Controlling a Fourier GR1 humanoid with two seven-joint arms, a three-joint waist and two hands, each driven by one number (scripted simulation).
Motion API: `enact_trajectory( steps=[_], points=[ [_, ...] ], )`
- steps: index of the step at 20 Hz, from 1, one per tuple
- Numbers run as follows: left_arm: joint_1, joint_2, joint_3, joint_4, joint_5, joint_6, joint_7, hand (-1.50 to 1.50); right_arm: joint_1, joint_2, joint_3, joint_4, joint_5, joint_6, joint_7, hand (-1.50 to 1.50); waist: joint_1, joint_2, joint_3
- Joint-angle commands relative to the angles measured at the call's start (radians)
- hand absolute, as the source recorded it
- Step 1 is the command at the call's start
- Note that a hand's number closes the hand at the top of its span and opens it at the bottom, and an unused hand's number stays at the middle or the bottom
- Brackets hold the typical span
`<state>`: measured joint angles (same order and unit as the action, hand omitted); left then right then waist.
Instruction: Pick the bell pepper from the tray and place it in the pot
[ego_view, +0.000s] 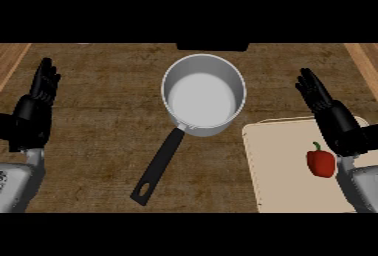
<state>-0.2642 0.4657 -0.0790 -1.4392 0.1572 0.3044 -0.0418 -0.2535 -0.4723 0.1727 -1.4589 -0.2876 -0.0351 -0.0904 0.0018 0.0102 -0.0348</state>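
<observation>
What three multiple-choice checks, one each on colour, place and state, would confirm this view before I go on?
1. The pot has a handle of which colour? A black; B red; C white.
2. Where is the bell pepper? A in the pot; B on the tray; C on the bare counter.
3. The right hand is: A open, holding nothing; B curled round the pepper; C gripping the handle.
Key: 1 A, the handle shows black. 2 B, the red pepper lies on the beige tray. 3 A, its fingers are straight.
</observation>
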Motion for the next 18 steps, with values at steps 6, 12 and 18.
enact_trajectory(
  steps=[6, 12, 18],
  points=[
    [0.128, -0.083, -0.163, 0.097, 0.093, -0.226, 0.104, 0.0, 0.151, -0.043, -0.066, 0.066, -0.014, -0.064, 0.135, 1.5, -0.042, -0.004, 0.033],
    [0.183, -0.138, -0.205, 0.094, 0.1, -0.219, 0.112, 0.0, 0.194, 0.078, -0.204, -0.035, 0.235, -0.586, -0.186, -1.5, -0.074, -0.022, 0.037],
    [0.221, -0.125, -0.206, 0.067, 0.09, -0.281, 0.107, 0.0, 0.448, -0.011, -0.196, -0.442, 0.271, -0.561, 0.003, -1.5, -0.019, -0.015, 0.033]
  ],
)
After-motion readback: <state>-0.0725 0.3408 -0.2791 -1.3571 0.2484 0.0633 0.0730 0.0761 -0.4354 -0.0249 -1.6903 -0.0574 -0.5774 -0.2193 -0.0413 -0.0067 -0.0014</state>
